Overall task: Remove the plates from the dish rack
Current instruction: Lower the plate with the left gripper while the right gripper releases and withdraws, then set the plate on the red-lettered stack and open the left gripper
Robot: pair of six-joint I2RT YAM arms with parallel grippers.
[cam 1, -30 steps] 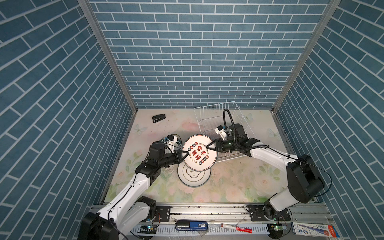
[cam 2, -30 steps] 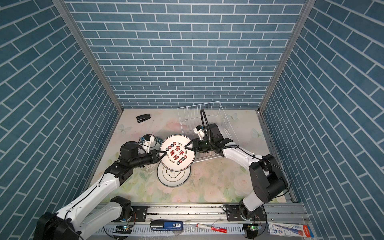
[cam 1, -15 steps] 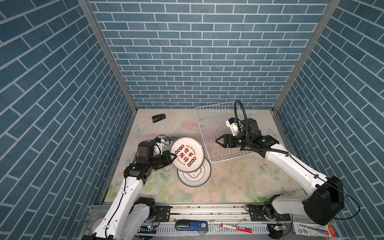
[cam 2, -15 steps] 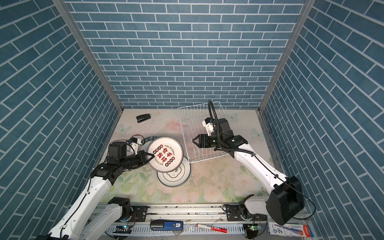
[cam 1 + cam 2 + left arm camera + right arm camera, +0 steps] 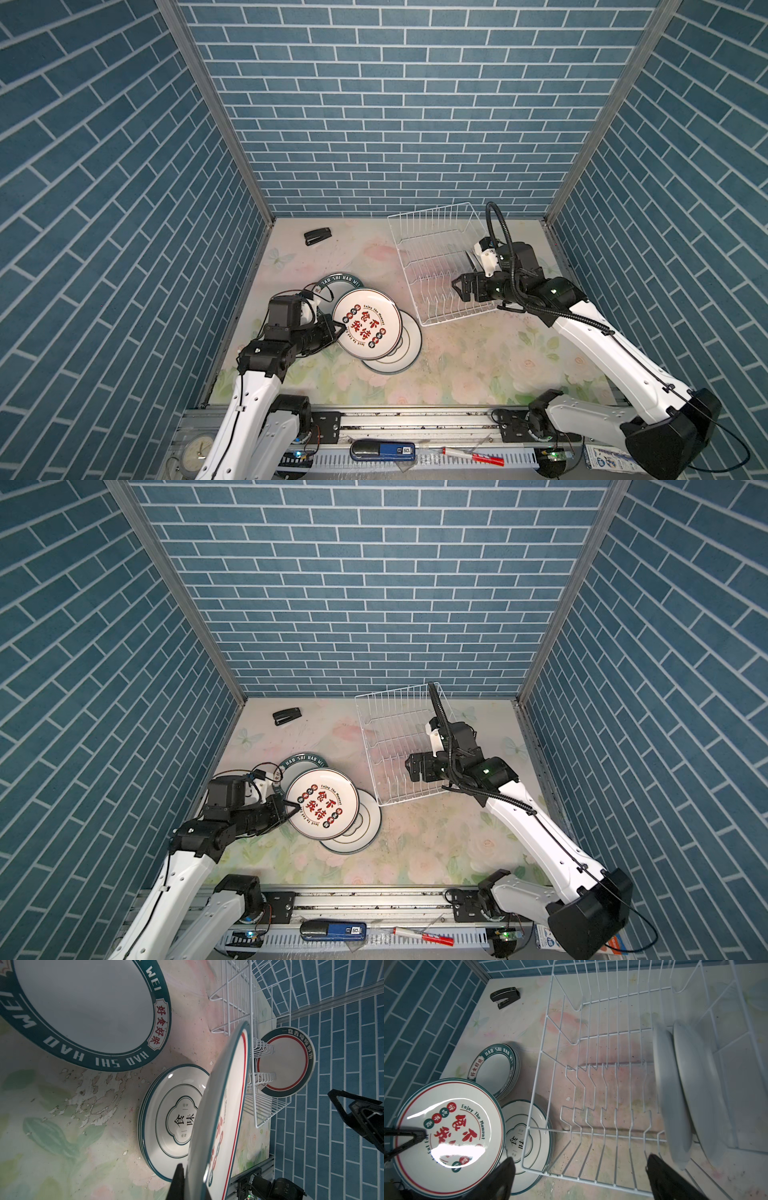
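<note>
Left gripper [image 5: 338, 330]: closed tight on the rim of the red-lettered plate [image 5: 368, 324]; plate held tilted, above the table [image 5: 478, 365].
Right gripper [image 5: 456, 289]: jaws wide apart, nothing between them; over the front part of the dish rack [image 5: 436, 259].
Dish rack: on the table, back right, a little turned.
Inside the rack: two plates [image 5: 675, 1095] standing on edge, side by side.
Outside the rack: green-rimmed stack [image 5: 338, 279] flat on the table, left of the rack; second stack [image 5: 409, 351] flat, partly under the held plate.
Stapler [image 5: 318, 237]: back left, well apart.
</note>
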